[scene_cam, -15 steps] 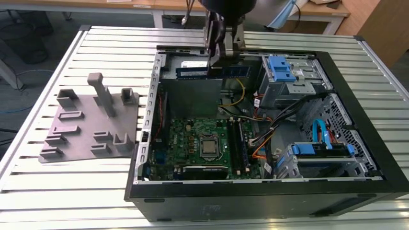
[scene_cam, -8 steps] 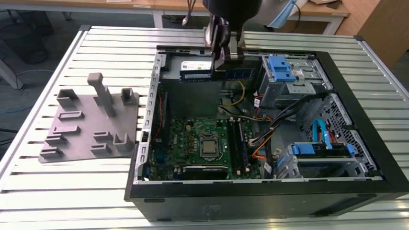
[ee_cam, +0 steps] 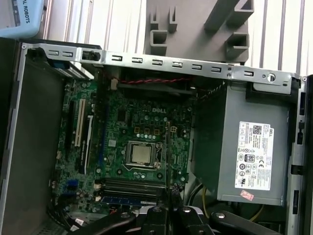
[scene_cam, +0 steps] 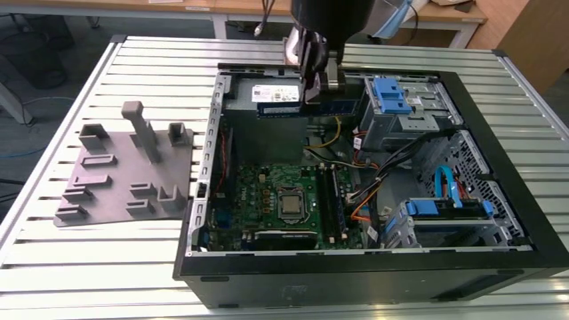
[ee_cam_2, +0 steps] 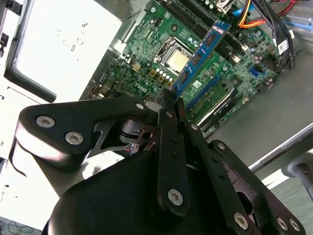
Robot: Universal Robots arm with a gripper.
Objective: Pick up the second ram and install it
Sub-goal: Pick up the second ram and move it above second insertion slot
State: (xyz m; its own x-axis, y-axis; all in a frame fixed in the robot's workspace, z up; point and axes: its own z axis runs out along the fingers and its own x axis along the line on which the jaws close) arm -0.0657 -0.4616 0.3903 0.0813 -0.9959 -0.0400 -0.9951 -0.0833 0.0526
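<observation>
Fingers (ee_cam_2: 170,132) of gripper (ee_cam_2: 172,102) are clamped on the second ram (ee_cam_2: 201,51). We see the board sticking out past the tips, held clear above the motherboard (ee_cam_2: 142,63), w/ CPU socket (ee_cam_2: 176,58) below it. Gripper hangs above the PC case (scene_cam: 356,267), power supply (scene_cam: 240,100) just beside it. Grey fixture (scene_cam: 124,167) sits well apart, outside the case.
</observation>
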